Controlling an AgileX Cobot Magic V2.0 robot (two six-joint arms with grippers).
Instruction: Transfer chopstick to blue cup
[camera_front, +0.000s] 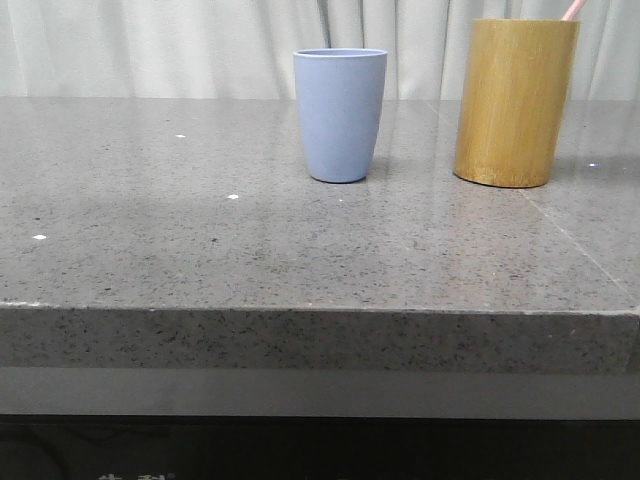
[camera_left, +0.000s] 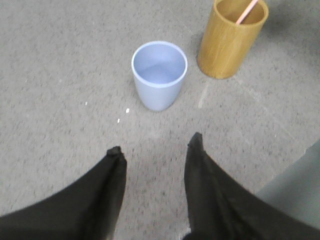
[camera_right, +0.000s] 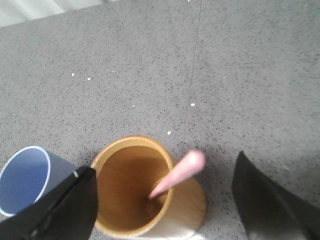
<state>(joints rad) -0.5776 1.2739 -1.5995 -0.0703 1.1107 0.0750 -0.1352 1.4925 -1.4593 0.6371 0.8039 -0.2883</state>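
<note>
A pale pink chopstick (camera_right: 176, 175) stands in the yellow-brown bamboo holder (camera_front: 515, 102), leaning against its rim; its tip shows in the front view (camera_front: 572, 10) and the left wrist view (camera_left: 247, 11). The empty blue cup (camera_front: 339, 113) stands upright to the left of the holder, a short gap between them. My right gripper (camera_right: 165, 177) is open, above the holder (camera_right: 140, 187), its fingers on either side of the chopstick without touching it. My left gripper (camera_left: 156, 146) is open and empty above bare table, short of the blue cup (camera_left: 159, 75).
The grey speckled stone table (camera_front: 200, 250) has its front edge near me. A seam line (camera_front: 570, 235) runs across the table on the right. A pale curtain (camera_front: 150, 45) hangs behind the table.
</note>
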